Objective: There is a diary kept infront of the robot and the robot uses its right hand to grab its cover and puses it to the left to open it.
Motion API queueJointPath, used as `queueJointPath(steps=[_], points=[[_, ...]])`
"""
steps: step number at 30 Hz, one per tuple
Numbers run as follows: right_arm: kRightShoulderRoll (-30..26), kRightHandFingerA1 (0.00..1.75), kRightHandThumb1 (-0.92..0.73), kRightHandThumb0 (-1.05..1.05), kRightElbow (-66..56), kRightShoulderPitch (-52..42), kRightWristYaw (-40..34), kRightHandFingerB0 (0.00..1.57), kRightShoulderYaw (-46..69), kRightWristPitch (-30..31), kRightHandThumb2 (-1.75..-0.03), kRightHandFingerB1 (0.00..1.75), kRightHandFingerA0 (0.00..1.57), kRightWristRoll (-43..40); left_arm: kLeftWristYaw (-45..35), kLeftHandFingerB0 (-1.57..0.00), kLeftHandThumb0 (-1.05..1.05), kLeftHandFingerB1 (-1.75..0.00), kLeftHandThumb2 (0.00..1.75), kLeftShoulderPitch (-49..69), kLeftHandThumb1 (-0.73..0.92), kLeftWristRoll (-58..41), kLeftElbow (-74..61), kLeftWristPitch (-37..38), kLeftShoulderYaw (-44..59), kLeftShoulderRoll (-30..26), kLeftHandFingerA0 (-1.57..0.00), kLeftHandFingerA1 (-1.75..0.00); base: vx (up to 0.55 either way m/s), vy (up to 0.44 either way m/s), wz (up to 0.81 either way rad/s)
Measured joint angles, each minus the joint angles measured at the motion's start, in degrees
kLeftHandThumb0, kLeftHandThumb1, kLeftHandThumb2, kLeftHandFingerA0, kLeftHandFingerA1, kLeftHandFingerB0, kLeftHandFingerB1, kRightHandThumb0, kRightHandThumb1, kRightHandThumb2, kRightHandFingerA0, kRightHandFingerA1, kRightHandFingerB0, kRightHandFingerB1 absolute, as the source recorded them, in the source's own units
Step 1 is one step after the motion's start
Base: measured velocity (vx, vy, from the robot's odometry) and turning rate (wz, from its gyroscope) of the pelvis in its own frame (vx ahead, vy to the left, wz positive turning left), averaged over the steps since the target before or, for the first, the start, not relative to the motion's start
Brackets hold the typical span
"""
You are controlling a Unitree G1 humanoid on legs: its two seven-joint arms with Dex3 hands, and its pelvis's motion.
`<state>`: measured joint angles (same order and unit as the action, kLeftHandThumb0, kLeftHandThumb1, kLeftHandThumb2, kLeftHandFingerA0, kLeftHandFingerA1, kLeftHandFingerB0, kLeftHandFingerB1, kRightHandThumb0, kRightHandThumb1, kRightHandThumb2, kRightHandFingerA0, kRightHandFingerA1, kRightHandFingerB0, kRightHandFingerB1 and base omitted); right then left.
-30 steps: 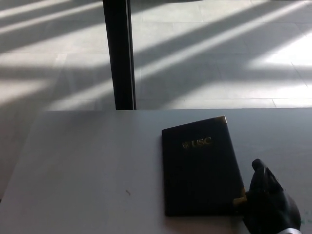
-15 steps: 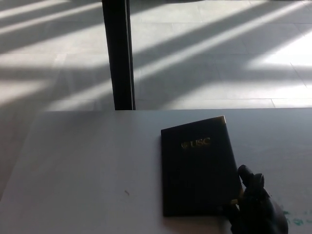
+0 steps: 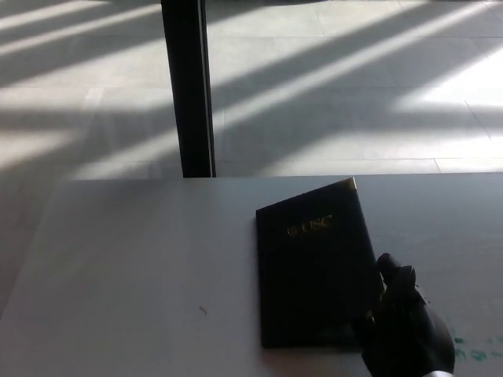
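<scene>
A dark diary (image 3: 310, 271) with gold lettering near its top lies on the grey table (image 3: 134, 267), slightly right of centre. My right hand (image 3: 405, 334) is at the diary's lower right corner, its fingers closed on the cover's right edge. The cover looks raised a little along that edge. The hand hides the lower right corner of the diary. My left hand does not show.
A black pillar (image 3: 187, 86) stands behind the table's far edge, left of centre. Beyond it lies a tiled floor (image 3: 354, 78) striped with sunlight. A small dark mark (image 3: 203, 310) is on the table, left of the diary.
My right hand has moved left and further onto the diary's right edge. The cover's right side has risen and shifted slightly left. The camera view has drifted a little.
</scene>
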<state>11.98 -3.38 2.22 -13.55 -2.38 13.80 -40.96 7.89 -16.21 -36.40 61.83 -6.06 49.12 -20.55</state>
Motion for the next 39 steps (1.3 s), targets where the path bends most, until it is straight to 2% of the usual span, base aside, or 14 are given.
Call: queueJointPath(steps=[8,9,13,19,20,21,22,23,25,26,31,34,38,39], points=[[-0.36,0.48,-0.92,-0.92,-4.46,1.57,-1.9,0.11,-5.95,0.09,-0.75,0.4,0.18,0.63,0.08,-0.23,-1.02,-0.88,0.96,0.39,0.92,0.02,0.37,0.15,-0.02,-0.02,-0.36,-1.09,0.0,0.0,0.0],[-0.45,0.48,-0.92,-0.92,-5.17,1.95,-2.12,0.12,-7.55,0.24,-0.75,0.41,0.17,0.86,0.08,-0.14,-0.93,-0.73,1.38,0.41,0.89,0.02,0.46,0.24,-0.04,-0.03,-0.51,-0.99,0.0,0.0,0.0],[-1.03,0.52,-0.91,-0.94,-7.83,3.13,-2.45,0.1,-14.49,0.52,-0.75,0.43,0.15,2.87,0.11,-0.23,-1.03,-0.88,0.95,0.72,0.92,0.02,0.7,0.45,0.0,-0.19,-0.36,-1.1,0.0,0.0,0.0],[-2.43,0.56,-0.74,-0.91,-8.49,3.13,-2.13,0.1,-22.85,0.1,-1.09,0.51,0.12,7.59,0.21,-0.23,-1.03,-0.86,0.98,0.68,0.92,0.07,1.13,0.52,-0.33,-0.36,-0.37,-1.08,0.0,0.0,0.0],[-2.62,0.53,-0.92,-0.92,-8.49,2.84,-2.02,0.1,-24.3,-0.05,-0.72,0.44,0.14,8.53,0.22,-0.23,-1.03,-0.86,0.98,0.61,0.92,0.1,1.17,0.52,-0.52,-0.36,-0.38,-1.1,0.0,0.0,0.0],[-2.71,0.55,-0.75,-0.9,-8.48,2.73,-1.96,0.1,-24.88,-0.1,-1.1,0.51,0.11,9.02,0.24,-0.23,-1.03,-0.88,0.97,0.59,0.92,0.11,1.17,0.51,-0.61,-0.36,-0.38,-1.12,0.0,0.0,0.0],[-2.87,0.53,-0.92,-0.91,-8.39,2.62,-1.8,0.08,-26.24,-0.13,-0.74,0.44,0.12,10.17,0.3,-0.21,-1.04,-0.86,0.99,0.46,0.92,0.14,1.17,0.51,-0.84,-0.36,-0.36,-1.1,0.0,0.0,0.0],[-2.96,0.53,-0.49,-0.39,-8.25,2.66,-1.69,0.01,-26.9,-0.16,-1.12,0.53,0.0,10.95,0.34,-0.14,-0.93,-0.73,1.4,0.33,0.91,0.13,1.14,0.51,-0.96,-0.36,-0.51,-1.02,0.0,0.0,0.0],[-3.07,0.53,-0.92,-0.89,-7.42,3.12,-1.55,0.05,-27.29,-0.21,-0.77,0.42,0.07,12.28,0.36,-0.13,-0.94,-0.74,1.41,0.21,0.91,0.14,1.0,0.51,-1.21,-0.36,-0.49,-1.01,0.0,0.0,0.0],[-3.1,0.52,-0.83,-0.89,-6.23,4.01,-1.46,0.0,-27.26,-0.15,-1.2,0.44,0.08,13.43,0.39,-0.19,-1.03,-0.84,0.99,0.11,0.92,0.15,0.89,0.51,-1.43,-0.36,-0.33,-1.06,0.0,0.0,0.0],[-3.47,0.42,-0.86,-0.89,-1.16,9.51,-1.2,0.0,-24.63,-0.06,-1.23,0.38,0.1,17.21,0.47,-0.2,-1.03,-0.82,0.98,-0.1,0.92,0.19,0.14,0.51,-2.21,-0.42,-0.34,-1.06,0.0,0.0,0.0],[-4.28,0.54,-0.84,-0.91,4.0,14.62,-1.05,0.01,-21.9,0.13,-1.22,0.46,0.1,19.66,0.71,-0.14,-0.92,-0.76,1.43,-0.76,0.91,0.27,-0.15,0.52,-2.87,-0.48,-0.46,-1.0,0.0,0.0,0.0],[-4.45,0.52,-0.92,-0.86,11.47,21.97,-1.21,0.08,-18.64,0.39,-0.79,0.46,0.05,22.89,0.79,-0.19,-1.05,-0.83,1.02,-1.21,0.92,0.9,-1.2,0.51,-5.08,-0.54,-0.3,-1.04,0.0,0.0,0.0],[-4.44,0.54,-0.84,-0.93,12.64,23.05,-1.26,0.03,-18.26,0.46,-1.21,0.5,0.08,23.42,0.83,-0.18,-1.05,-0.85,1.02,-1.23,0.92,1.04,-1.45,0.51,-5.33,-0.54,-0.3,-1.05,0.0,0.0,0.0]])
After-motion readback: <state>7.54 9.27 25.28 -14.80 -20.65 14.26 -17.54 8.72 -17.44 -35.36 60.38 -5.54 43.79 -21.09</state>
